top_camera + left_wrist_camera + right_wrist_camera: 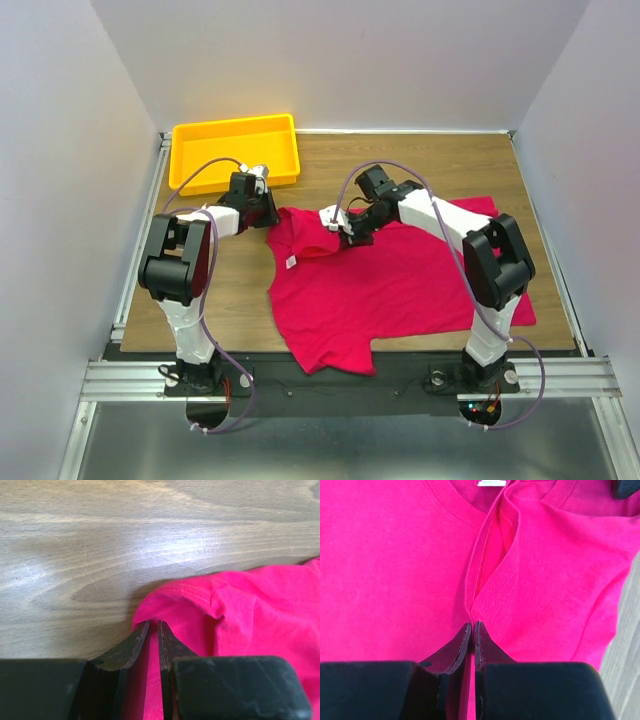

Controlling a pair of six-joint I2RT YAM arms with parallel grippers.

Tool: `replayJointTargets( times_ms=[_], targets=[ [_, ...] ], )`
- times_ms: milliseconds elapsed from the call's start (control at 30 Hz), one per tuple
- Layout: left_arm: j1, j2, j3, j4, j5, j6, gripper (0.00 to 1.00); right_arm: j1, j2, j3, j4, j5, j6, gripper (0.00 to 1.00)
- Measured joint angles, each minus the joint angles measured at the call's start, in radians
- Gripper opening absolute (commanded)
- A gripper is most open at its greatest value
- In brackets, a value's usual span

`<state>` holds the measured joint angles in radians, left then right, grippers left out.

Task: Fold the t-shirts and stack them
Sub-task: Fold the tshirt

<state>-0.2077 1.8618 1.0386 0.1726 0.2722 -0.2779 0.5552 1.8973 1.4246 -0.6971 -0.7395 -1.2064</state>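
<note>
Your bright crimson-pink cloth t-shirt (420,285) lies spread on the wooden table (470,160), collar left and hem right. Your left gripper (154,626) is clamped on its far-left edge. Your right gripper (471,626) pinches a fold beside the collar, so the body trails right of both.

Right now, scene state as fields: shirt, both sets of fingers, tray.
shirt: one pink t-shirt, spread mostly flat on the table, not folded yet
left arm: left fingers shut on a hemmed edge at the t-shirt's left side in the top view
right arm: right fingers shut on a raised fabric ridge just below the collar
tray: yellow tray at the far left corner, no shirt in it, apart from the t-shirt
stack: none visible
</note>
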Motion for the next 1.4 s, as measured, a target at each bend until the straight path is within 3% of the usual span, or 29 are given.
replayJointTargets(
  times_ms=[1400],
  targets=[
    [0.0, 0.003, 0.018, -0.027, -0.04, -0.017, 0.24, -0.137, -0.076, -0.148, -0.002, -0.06, -0.035, 0.01]
  ],
)
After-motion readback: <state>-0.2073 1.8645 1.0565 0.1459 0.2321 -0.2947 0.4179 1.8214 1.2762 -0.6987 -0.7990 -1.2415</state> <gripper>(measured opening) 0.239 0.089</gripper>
